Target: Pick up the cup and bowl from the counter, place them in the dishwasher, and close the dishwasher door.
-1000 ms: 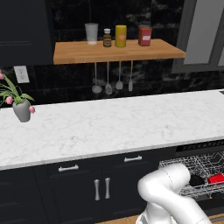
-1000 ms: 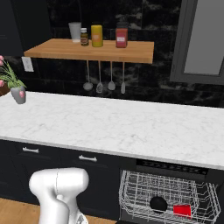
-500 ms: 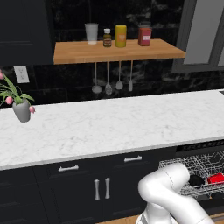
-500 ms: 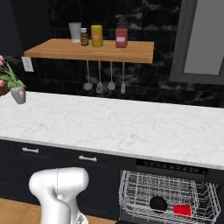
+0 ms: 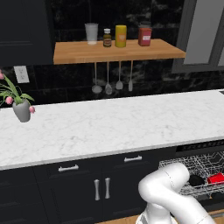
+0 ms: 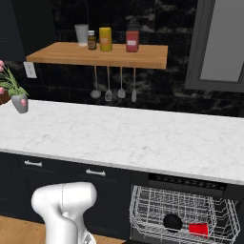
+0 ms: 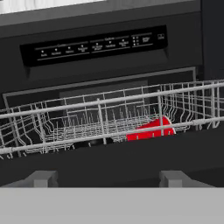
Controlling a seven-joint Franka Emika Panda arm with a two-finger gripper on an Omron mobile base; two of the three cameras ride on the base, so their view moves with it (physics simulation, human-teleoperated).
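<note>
The cup (image 7: 151,129) lies in the dishwasher's (image 6: 188,183) wire rack (image 7: 105,118), just beyond the fingertips (image 7: 41,178) of the gripper (image 7: 109,181), beside a dark round item, likely the bowl (image 6: 172,222). The fingers stand spread, grasping nothing. Loading looks done; only closing the door remains.

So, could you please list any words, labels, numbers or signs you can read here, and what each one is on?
None can be read.
Dishwasher control panel: rows of small pale markings, too small and blurred to read.
Red jar on the wooden shelf: pale label, no legible text.
Small dark bottle: label too small to read.
</note>
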